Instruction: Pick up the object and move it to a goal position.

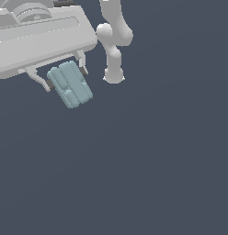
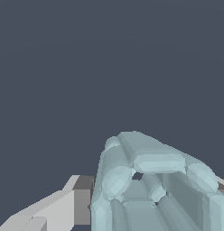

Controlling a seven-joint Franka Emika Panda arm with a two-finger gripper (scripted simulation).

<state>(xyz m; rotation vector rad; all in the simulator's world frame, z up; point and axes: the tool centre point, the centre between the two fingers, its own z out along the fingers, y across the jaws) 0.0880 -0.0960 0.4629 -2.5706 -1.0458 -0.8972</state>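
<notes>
The object (image 1: 70, 84) is a small pale teal-blue ribbed block, tilted, held between the two fingers of my white gripper (image 1: 65, 79) at the upper part of the exterior view's left. The gripper is shut on it, one finger on each side. In the wrist view the object (image 2: 150, 180) fills the lower area with its ridged side facing the camera, and one grey-padded finger (image 2: 80, 203) presses its side. The object hangs above the dark floor.
The white arm's links and base (image 1: 114, 46) rise at the top centre of the exterior view. A plain dark blue-grey floor (image 1: 148, 165) lies all around.
</notes>
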